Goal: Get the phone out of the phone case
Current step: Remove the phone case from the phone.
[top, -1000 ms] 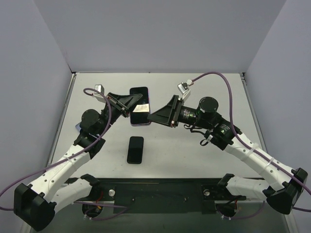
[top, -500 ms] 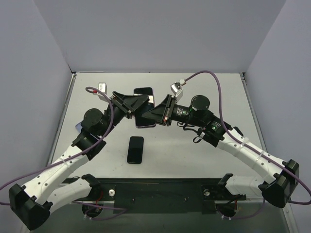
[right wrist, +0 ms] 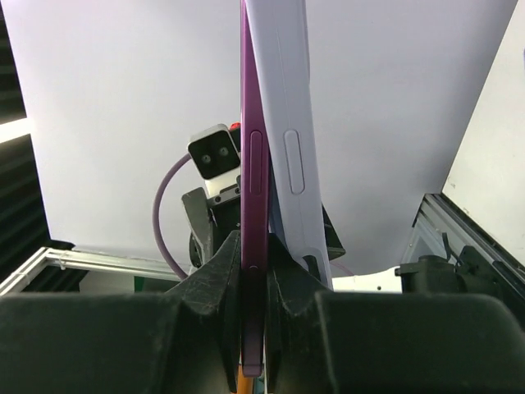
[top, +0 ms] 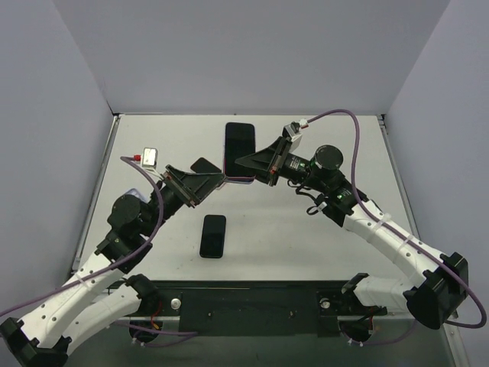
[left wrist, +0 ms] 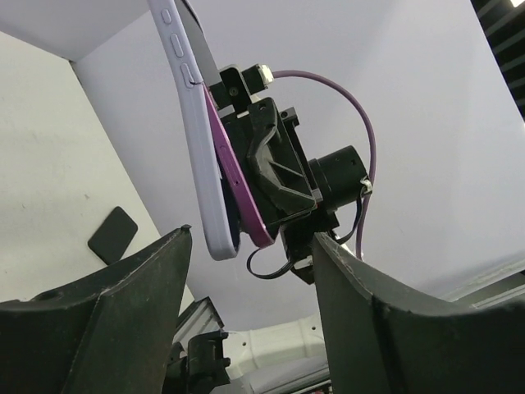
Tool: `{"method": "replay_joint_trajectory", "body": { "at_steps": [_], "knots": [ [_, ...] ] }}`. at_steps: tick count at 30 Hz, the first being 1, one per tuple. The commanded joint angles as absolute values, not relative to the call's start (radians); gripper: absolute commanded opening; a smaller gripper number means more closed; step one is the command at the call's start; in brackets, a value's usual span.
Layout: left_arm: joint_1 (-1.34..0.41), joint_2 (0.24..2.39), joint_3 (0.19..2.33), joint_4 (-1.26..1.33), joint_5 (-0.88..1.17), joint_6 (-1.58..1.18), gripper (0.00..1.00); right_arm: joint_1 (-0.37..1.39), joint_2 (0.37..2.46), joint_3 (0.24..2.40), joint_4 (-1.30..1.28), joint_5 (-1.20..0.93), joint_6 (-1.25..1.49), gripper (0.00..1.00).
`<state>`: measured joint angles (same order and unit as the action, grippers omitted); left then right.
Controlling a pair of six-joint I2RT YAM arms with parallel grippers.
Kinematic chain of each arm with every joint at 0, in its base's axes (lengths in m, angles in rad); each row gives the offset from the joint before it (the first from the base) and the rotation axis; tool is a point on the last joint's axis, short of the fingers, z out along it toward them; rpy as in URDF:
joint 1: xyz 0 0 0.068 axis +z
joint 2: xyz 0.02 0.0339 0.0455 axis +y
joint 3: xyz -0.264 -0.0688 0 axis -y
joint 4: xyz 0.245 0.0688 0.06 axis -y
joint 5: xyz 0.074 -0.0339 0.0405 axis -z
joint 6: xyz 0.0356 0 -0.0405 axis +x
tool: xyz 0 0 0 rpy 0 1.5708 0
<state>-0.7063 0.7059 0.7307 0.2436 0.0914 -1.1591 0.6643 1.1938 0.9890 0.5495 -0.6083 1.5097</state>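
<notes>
Right tool (right wrist: 253, 263) is clamped on the purple phone (right wrist: 250, 164) in the air over the far desk (top: 306, 252), lilac case (right wrist: 283, 123) partly off, left tool (left wrist: 252, 238) jaws apart nearby; phone looks stiff, slick, breakable, case soft, so grab the case's loose rim.

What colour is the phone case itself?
The phone case is pale lavender, clearest in the right wrist view.

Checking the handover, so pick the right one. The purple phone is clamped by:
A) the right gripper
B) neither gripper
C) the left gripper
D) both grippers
A: the right gripper is shut on the edge of the purple phone, while the left gripper stands open, its fingers clear of it.
</notes>
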Motion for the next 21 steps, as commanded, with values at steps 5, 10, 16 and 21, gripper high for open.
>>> {"method": "replay_joint_trajectory", "body": {
  "at_steps": [5,10,16,21],
  "knots": [
    [-0.71,0.779,0.759,0.347,0.163,-1.132,0.58,0.666,1.137,1.003,0.726,-0.62,1.568,0.0],
    [-0.71,0.766,0.741,0.377,0.166,-1.134,0.62,0.664,1.127,0.994,0.745,-0.617,1.586,0.0],
    [-0.709,0.721,0.724,0.362,0.175,-1.089,0.74,0.652,1.121,0.983,0.802,-0.618,1.635,0.0],
    [-0.71,0.716,0.751,0.339,0.179,-1.049,0.74,0.652,1.121,0.976,0.831,-0.62,1.661,0.0]
  ]
}}
